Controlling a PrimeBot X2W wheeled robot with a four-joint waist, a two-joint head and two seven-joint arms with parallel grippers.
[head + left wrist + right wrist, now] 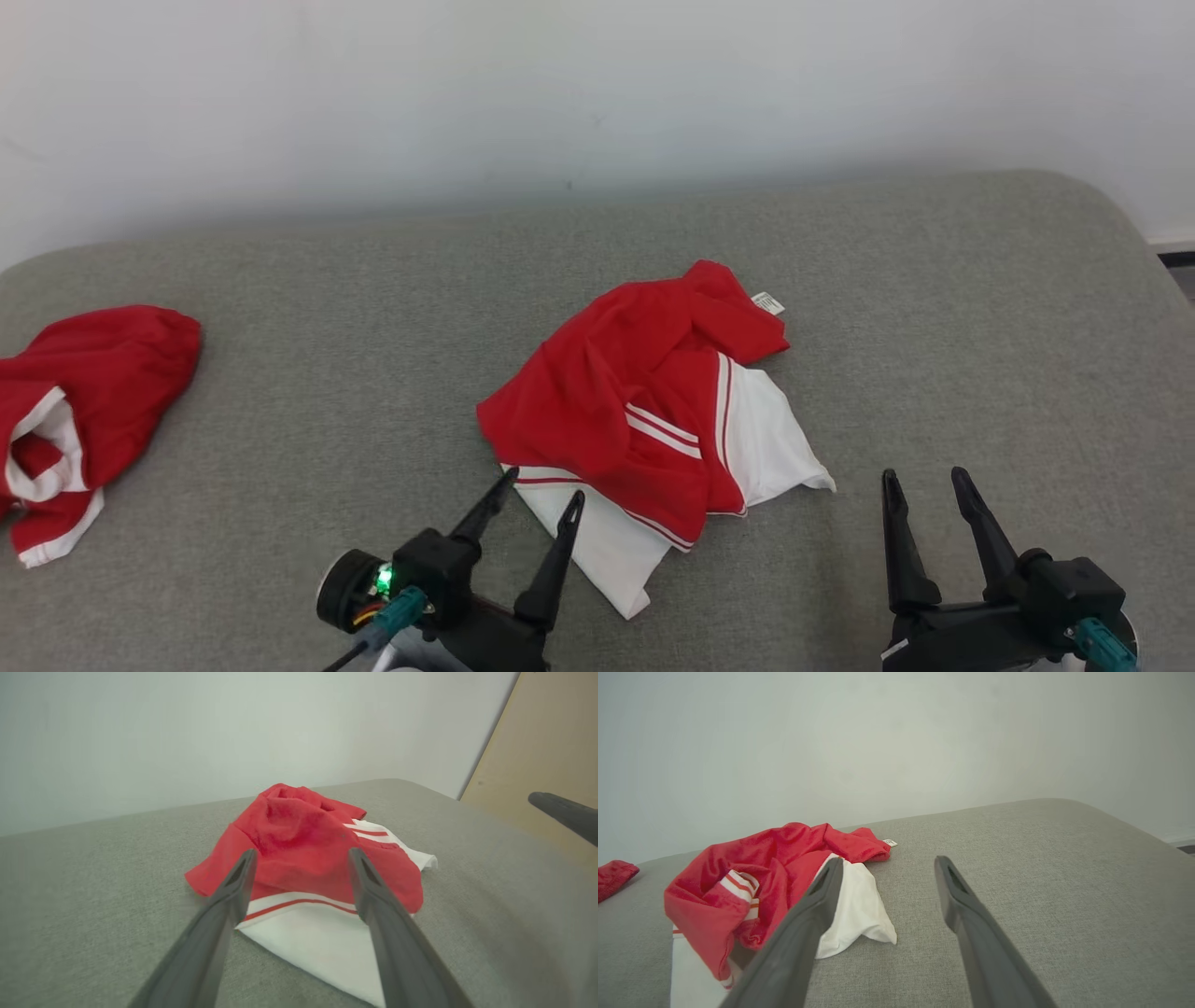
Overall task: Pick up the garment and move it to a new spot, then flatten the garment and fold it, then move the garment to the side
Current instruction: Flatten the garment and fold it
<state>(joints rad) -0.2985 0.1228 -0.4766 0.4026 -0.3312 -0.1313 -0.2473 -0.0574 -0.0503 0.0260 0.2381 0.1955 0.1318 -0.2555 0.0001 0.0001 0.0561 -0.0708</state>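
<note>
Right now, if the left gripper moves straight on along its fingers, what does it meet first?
The red and white garment. The open left gripper points at it, with its white hem nearest the fingertips. Depth is unclear, so the tips may be close above the cloth.

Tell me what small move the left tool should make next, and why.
Probably ease the left tool forward and down onto the near white edge of the crumpled red-and-white garment: its jaws stand open, that edge lies right before it, and nothing is held.
</note>
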